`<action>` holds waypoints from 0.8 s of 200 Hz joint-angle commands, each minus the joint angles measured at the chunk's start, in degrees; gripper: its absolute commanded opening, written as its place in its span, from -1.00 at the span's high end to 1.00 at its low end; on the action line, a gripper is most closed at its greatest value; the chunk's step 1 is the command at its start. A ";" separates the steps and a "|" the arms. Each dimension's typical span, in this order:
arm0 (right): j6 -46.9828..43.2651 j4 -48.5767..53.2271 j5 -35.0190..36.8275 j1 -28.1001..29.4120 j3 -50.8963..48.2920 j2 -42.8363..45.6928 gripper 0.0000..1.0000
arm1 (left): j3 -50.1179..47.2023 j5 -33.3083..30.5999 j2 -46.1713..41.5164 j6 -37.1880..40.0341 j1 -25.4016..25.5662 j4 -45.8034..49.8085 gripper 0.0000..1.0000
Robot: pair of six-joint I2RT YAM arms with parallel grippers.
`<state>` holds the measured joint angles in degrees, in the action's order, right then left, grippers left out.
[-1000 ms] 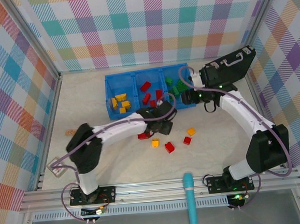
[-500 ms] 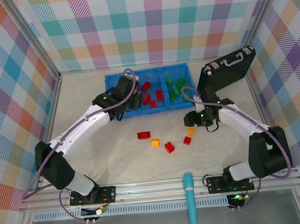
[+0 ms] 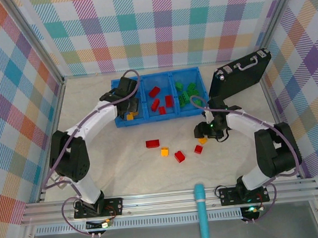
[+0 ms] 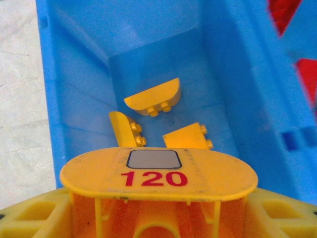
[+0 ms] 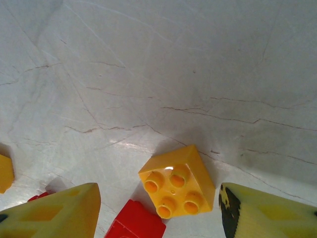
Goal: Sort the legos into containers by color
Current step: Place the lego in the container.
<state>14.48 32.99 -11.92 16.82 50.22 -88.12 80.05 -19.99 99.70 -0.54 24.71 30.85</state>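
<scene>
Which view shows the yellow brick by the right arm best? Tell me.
Right wrist view: the yellow brick lies studs up, large and sharp, ahead of the open jaws. The top view shows it tiny, half under the arm. The left wrist view faces the blue bin.

The left arm [image 3: 90, 124] stretches far forward, upper link rising from the base and forearm angled to its right. Its hand [image 3: 129, 103] points down, yellow fingers [image 4: 29, 218] clamped on a yellow brick [image 4: 158, 173] between them. The right arm [image 3: 242, 122] folds inward, forearm running left. Its hand [image 3: 200, 133] hangs low, fingers [image 5: 54, 213] spread apart, gripping nothing.
</scene>
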 commanded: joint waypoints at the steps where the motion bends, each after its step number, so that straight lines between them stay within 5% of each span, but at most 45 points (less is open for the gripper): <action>1: 0.85 2.03 1.12 0.81 1.45 -1.57 -0.30 | 1.46 1.53 2.41 0.38 -1.06 -2.20 -0.21; 73: 2.00 5.60 5.38 1.74 4.67 -6.92 -0.28 | 3.83 4.47 5.82 -0.37 -1.42 -2.06 -0.41; 160: 1.52 10.90 11.91 4.94 8.37 -12.64 0.05 | 2.35 4.76 -8.53 1.90 -1.33 0.67 -0.63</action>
<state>15.84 41.80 -1.65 20.67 58.13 -98.65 82.39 -15.51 98.19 -0.12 23.68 30.02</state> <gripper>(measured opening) 0.498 0.810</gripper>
